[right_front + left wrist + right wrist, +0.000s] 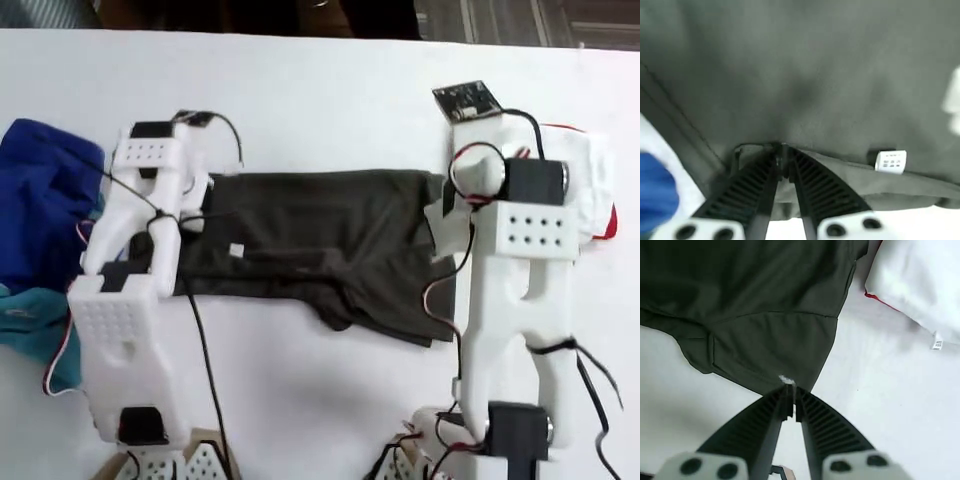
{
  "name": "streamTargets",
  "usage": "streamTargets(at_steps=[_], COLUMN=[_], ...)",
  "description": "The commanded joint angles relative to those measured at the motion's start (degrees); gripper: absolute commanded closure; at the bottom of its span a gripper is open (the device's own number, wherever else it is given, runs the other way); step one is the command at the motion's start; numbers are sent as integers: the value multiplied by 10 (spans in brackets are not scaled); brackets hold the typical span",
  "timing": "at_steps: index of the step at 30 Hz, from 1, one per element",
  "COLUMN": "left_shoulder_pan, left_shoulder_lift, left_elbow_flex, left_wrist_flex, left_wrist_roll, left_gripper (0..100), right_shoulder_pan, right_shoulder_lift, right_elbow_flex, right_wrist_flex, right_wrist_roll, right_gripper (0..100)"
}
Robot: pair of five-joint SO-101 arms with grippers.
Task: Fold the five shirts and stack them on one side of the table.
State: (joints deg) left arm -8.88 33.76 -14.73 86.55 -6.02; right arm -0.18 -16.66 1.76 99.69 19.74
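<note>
**Two arms pinch a dark shirt mid-fold**

A dark shirt (320,240) lies stretched left to right across the middle of the table (320,90), partly folded, its near edge rumpled. The left gripper (782,161) is closed tight on the cloth at the shirt's left end. The right gripper (791,392) is closed at the hem on the right end, apparently nipping only the very edge. To fold well, both ends should probably rise together and level, with the cloth taut between them, then travel across so edge meets edge before either lets go. The right's thin hold looks liable to slip. Four shirts are in sight: the dark one, a blue shirt (45,185) and a teal shirt (30,320) heaped at the left, and a white shirt (592,175) under the right arm. Two arms, two grippers.
</note>
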Motion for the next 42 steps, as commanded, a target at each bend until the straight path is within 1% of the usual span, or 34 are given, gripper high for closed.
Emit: streamTargets(at_steps=[1, 5, 8, 11, 14, 16, 19, 22, 24, 26, 28, 31, 33, 36, 39, 42], left_shoulder_pan=[1, 1, 1, 2, 1, 2, 6, 7, 5, 4, 5, 7, 4, 1, 0, -23], left_shoulder_lift=[-40, -41, -69, -142, -239, -300, -353, -343, -304, -245, -185, -115, -97, -94, -93, -95], left_elbow_flex=[21, 40, 56, 91, 156, 208, 267, 286, 279, 253, 218, 158, 129, 114, 125, 147], left_wrist_flex=[-12, -8, 4, 17, 17, -11, -126, -226, -245, -242, -220, -156, -119, -88, -74, -69], left_wrist_roll=[-2, -7, -7, -9, -11, -12, -6, -3, 12, 17, 18, 18, 18, 11, -8, -11], left_gripper=[974, 974, 974, 974, 974, 974, 975, 975, 975, 975, 975, 975, 975, 975, 974, 974], right_shoulder_pan=[4, 5, 5, 5, 5, 5, 5, 4, 6, 6, 5, 4, 5, 4, 5, 6], right_shoulder_lift=[-40, -40, -39, -43, -44, -44, -44, -44, -44, -44, -44, -44, -44, -44, -44, -44], right_elbow_flex=[11, 23, 33, 55, 77, 85, 86, 86, 86, 86, 86, 86, 86, 86, 86, 86], right_wrist_flex=[-7, -8, -10, -29, -44, -46, -48, -49, -49, -49, -49, -48, -47, -47, -46, -45], right_wrist_roll=[-4, -2, 0, 0, 0, 0, 0, 0, 0, 0, 0, 0, 0, 0, 0, 1], right_gripper=[979, 979, 979, 979, 979, 979, 979, 979, 979, 979, 979, 979, 979, 979, 979, 979])
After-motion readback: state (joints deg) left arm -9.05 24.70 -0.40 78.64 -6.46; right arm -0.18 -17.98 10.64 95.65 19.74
